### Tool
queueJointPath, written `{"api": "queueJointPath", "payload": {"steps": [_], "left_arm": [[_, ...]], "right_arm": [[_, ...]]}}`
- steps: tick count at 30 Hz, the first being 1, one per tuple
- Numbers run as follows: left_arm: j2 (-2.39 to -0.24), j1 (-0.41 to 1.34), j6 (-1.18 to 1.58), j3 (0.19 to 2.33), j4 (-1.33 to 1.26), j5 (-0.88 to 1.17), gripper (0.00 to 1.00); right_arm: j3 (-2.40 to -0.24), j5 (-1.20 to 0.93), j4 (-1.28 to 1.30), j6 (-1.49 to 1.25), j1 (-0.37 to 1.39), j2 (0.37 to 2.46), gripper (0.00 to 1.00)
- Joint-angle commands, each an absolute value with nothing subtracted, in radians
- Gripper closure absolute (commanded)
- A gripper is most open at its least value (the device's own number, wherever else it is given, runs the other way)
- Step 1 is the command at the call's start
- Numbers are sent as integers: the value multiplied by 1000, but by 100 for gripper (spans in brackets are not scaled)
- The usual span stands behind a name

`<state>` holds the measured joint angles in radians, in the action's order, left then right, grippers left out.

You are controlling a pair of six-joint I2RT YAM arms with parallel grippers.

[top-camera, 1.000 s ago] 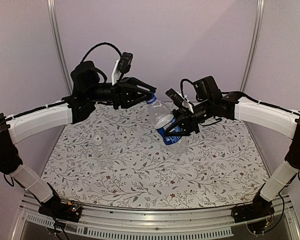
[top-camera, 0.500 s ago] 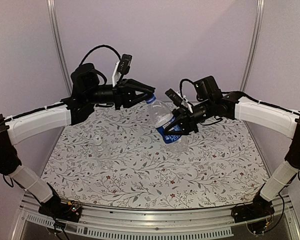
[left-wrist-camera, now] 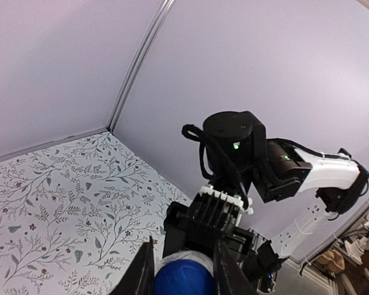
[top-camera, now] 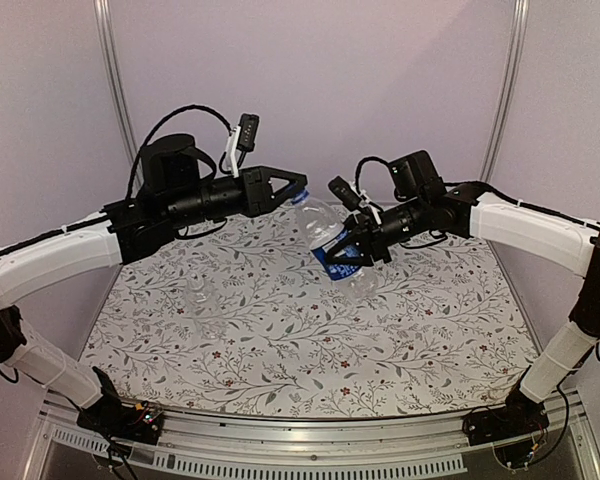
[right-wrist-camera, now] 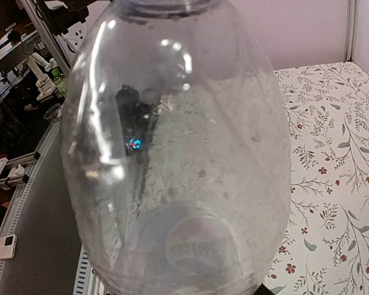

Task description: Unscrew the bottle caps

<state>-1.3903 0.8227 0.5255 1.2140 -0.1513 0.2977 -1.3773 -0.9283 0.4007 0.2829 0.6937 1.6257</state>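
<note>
Left arm: reaches from the 7 o'clock base up over the worktop [top-camera: 280, 360], forearm near level, wrist pointing toward 3 o'clock. left gripper [top-camera: 292, 188] sits at the neck end of the labelled bottle [top-camera: 323, 228]. Left wrist view: both fingers [left-wrist-camera: 142, 270] flank the blue cap [left-wrist-camera: 184, 278] and touch its sides, so the jaws are closed on the cap, opened only by its width.

Right arm: comes in from the 5 o'clock base, elbow high at the right edge, forearm running toward 9 o'clock, wrist dipped slightly. right gripper [top-camera: 352, 248] has its jaws clamped around the bottle's body at the blue-and-white label band. Right wrist view is filled by the clear bottle wall [right-wrist-camera: 172, 153], worktop print [right-wrist-camera: 332, 153] visible to the right of it.

Labelled bottle: held off the worktop, near centre toward 12 o'clock, tilted with the cap end [top-camera: 300, 196] at 11 o'clock and the base low at 5 o'clock. It hangs between the two grippers, one at each end.

unlabelled bottle [top-camera: 202, 297]: stands upright on the worktop at about 9 o'clock, well apart from both grippers. Its cap is too faint to make out.
</note>
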Motion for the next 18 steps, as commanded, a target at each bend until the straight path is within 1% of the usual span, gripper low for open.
{"api": "queueJointPath", "payload": {"steps": [1, 8, 18], "left_arm": [[-1371, 846, 566, 1232, -83, 139, 89], [-1371, 844, 550, 1234, -118, 195, 76], [-1374, 825, 545, 1253, -157, 284, 47]], "right_arm": [[-1397, -904, 402, 276, 700, 1634, 65], [-1396, -926, 402, 283, 699, 1629, 65], [-1402, -977, 386, 284, 698, 1617, 65]]}}
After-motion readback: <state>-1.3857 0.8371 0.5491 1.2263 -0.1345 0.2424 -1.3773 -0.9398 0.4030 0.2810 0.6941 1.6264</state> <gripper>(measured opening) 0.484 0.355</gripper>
